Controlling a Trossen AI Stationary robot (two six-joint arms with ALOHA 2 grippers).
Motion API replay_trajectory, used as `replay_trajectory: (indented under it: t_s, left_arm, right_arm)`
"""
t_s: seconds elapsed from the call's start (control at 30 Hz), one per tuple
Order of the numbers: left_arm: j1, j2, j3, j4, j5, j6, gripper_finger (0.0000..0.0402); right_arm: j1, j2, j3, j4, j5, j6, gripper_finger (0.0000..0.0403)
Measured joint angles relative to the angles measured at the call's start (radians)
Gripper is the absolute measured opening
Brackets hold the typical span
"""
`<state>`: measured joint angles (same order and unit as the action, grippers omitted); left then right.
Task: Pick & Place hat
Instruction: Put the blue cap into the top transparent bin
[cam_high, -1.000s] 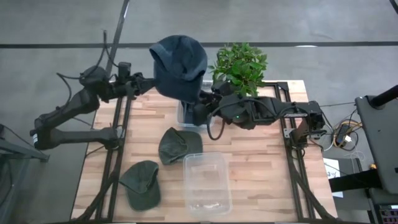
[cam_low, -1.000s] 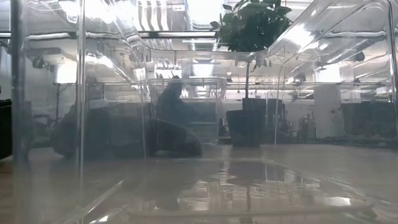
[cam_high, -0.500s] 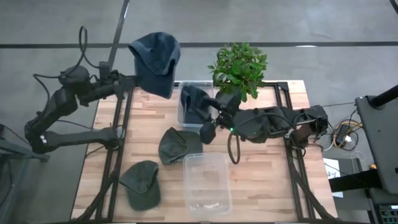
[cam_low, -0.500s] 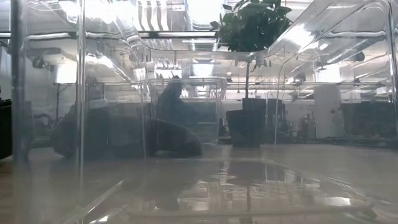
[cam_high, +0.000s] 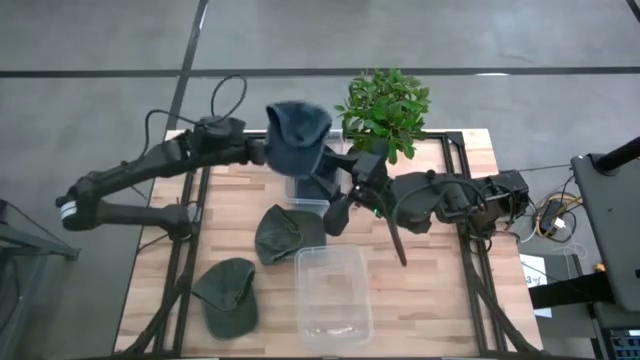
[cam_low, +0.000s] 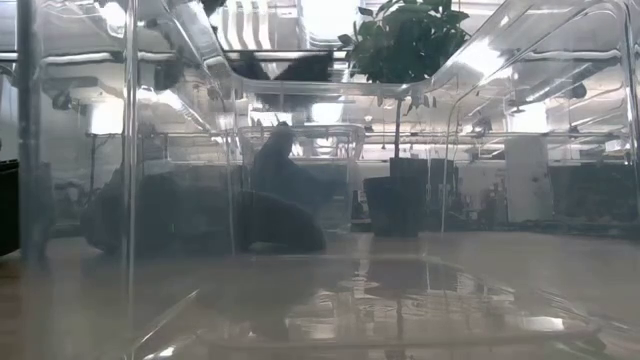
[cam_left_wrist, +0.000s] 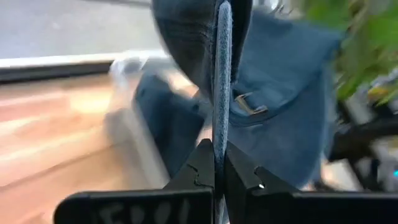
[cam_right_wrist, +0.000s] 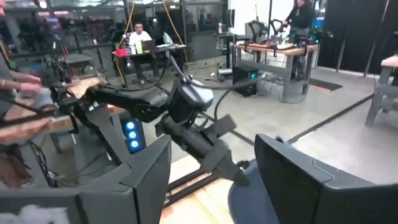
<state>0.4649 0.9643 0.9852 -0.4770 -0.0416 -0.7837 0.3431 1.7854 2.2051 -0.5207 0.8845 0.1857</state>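
Observation:
A blue denim hat (cam_high: 298, 135) hangs in the air over the clear bin (cam_high: 296, 188) at the table's far middle. My left gripper (cam_high: 264, 152) is shut on it, reaching in from the left. A second dark blue hat (cam_left_wrist: 163, 118) lies inside that bin. My right gripper (cam_high: 337, 212) stands open just right of the bin, above the table, with nothing between its fingers (cam_right_wrist: 147, 169). Two green hats (cam_high: 288, 232) (cam_high: 228, 295) lie flat on the wood. My left gripper pinches the blue hat's edge (cam_left_wrist: 221, 134) between its two fingertips; the edge stands on end between them. The fingers come in roughly level from the table's left. The hat is lifted clear, its crown and strap buckle (cam_left_wrist: 249, 106) beyond the fingers, above the far bin.
A larger clear bin (cam_high: 333, 292) stands at the near middle, close in front of the low camera. A potted plant (cam_high: 385, 100) stands at the far edge, right of the held hat. People sit at desks in the room beyond (cam_right_wrist: 140, 37).
My left gripper swung the blue hat out toward the table's far left corner, then back right and lower, over the far bin. My right gripper drew back from the hat toward the near edge and now stays beside it.

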Motion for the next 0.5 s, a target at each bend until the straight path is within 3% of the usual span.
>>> replay_trajectory:
  t_s: [0.13,0.3,0.5]
  left_arm:
    - [0.001,0.057,-0.02,0.015,-0.022,-0.038,0.0006]
    - [0.0,0.116,-0.032,0.161,-0.022,-0.113,0.0006]
    - [-0.011,0.215,-0.043,0.175,-0.011,-0.177,0.0006]
  right_arm:
    - [0.0,0.0,0.001,0.001,-0.003,-0.015,0.0224]
    - [0.0,-0.002,0.001,0.001,-0.002,-0.063,0.0224]
    - [-0.001,-0.003,0.001,0.002,-0.002,-0.115,0.0224]
